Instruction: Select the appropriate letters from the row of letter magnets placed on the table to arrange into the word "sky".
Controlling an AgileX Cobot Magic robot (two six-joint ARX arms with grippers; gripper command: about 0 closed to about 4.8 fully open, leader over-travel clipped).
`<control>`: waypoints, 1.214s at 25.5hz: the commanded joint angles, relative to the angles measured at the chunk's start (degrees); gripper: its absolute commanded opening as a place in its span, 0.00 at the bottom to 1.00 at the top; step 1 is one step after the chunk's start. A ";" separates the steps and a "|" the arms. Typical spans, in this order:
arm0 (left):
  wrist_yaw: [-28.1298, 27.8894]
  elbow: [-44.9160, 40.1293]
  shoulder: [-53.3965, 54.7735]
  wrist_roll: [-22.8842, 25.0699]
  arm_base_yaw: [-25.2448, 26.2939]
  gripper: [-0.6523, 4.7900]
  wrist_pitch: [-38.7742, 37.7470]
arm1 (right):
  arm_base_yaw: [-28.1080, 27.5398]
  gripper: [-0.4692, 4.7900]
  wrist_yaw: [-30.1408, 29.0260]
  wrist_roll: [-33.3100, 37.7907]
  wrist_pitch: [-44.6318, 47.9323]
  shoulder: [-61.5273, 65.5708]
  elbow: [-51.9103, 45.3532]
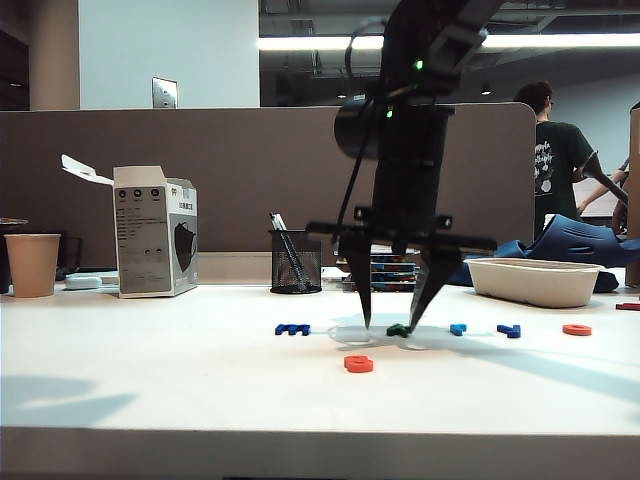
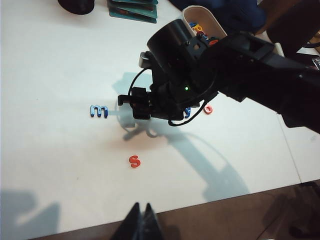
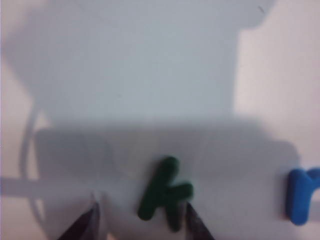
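A brown paper cup (image 1: 32,264) is standing at the far left of the exterior view. Near it a small white thing (image 1: 84,283) is lying flat; it is too small to tell what it is. A grey and white box (image 1: 154,236) is standing next to that, and its top flap is sticking up open. In the middle, far back, a black mesh pen cup (image 1: 295,262) is holding pens. On the right a long white tray (image 1: 535,280) is sitting, with something blue (image 1: 580,240) lying behind it. A person in a dark shirt (image 1: 555,160) is standing behind the grey wall (image 1: 200,170).
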 commanded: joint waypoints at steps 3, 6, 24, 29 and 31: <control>-0.09 0.15 -0.09 0.26 0.02 0.11 0.50 | -0.24 0.49 0.09 0.37 0.04 0.96 0.17; -0.09 0.15 -0.11 0.24 0.02 0.11 0.50 | -0.24 0.49 0.26 0.37 0.61 1.55 0.17; -0.07 0.15 -0.11 0.26 0.02 0.11 0.50 | -0.24 0.34 0.28 -0.11 -1.66 3.89 0.17; -0.07 0.15 -0.11 0.26 0.02 0.11 0.50 | -0.22 0.25 0.31 -0.13 -2.80 3.91 0.17; -0.07 0.15 -0.11 0.26 0.02 0.11 0.50 | -0.22 0.24 0.26 -0.13 -3.32 3.93 0.17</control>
